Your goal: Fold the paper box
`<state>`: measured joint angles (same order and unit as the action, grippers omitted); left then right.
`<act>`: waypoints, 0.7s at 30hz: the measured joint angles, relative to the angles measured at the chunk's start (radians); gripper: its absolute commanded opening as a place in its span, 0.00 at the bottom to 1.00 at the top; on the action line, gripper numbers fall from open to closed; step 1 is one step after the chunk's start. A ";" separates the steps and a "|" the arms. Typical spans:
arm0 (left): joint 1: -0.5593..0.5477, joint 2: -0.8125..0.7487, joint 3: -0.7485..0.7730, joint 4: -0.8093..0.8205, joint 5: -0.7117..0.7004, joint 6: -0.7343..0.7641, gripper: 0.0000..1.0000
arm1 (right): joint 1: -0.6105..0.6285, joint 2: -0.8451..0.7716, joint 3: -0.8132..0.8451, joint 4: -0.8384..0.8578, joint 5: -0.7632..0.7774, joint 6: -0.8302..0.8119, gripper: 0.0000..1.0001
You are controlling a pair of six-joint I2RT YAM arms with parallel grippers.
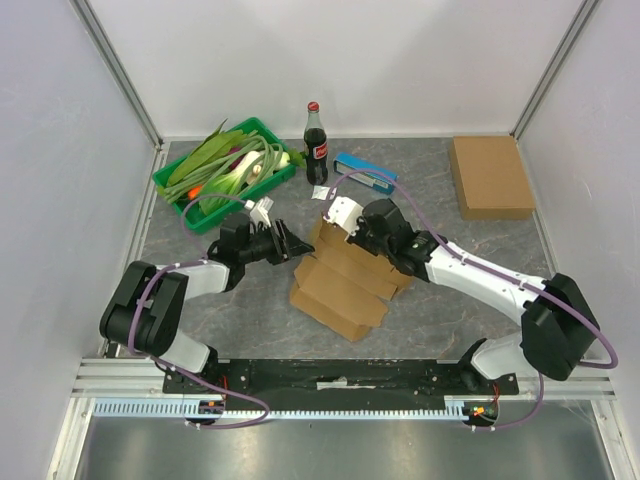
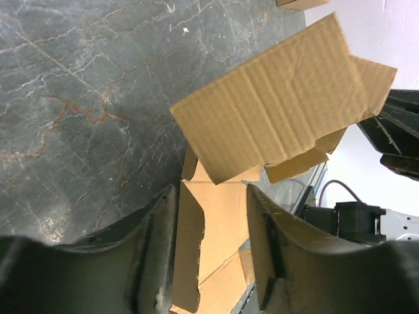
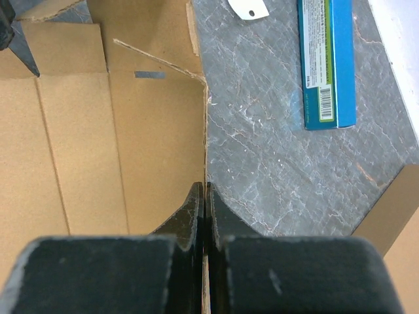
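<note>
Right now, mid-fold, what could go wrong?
The right gripper pinches only a thin wall edge of the brown cardboard box; it may slip or tear.
The left gripper is open, so the raised corrugated flap is unheld and may spring back.
The dark glass cola bottle stands close behind; a swing could topple it.

You cannot read any words here. The dark bottle (image 1: pixel 316 143) has a red label (image 1: pixel 318 152) with white writing on it, but it is too small to read. Just to the right of the bottle lies a blue box (image 3: pixel 325 59). It has a barcode (image 3: pixel 320 106) and tiny print, too blurry to read.
</note>
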<state>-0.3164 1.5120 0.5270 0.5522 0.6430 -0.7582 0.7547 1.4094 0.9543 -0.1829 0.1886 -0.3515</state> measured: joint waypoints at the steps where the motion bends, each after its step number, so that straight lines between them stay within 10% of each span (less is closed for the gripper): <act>1: 0.000 0.001 -0.002 -0.004 0.003 0.000 0.43 | -0.003 0.000 0.002 -0.003 -0.008 -0.001 0.00; 13: -0.072 0.044 0.017 -0.211 -0.204 0.084 0.13 | -0.029 0.034 0.079 -0.041 -0.060 -0.051 0.00; 21: -0.122 0.162 0.103 -0.214 -0.338 0.090 0.14 | 0.050 0.033 0.065 -0.049 -0.074 -0.066 0.00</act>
<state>-0.4385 1.6737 0.6300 0.3382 0.3054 -0.6685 0.8043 1.4425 1.0195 -0.2317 0.1146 -0.4179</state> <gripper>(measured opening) 0.145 0.009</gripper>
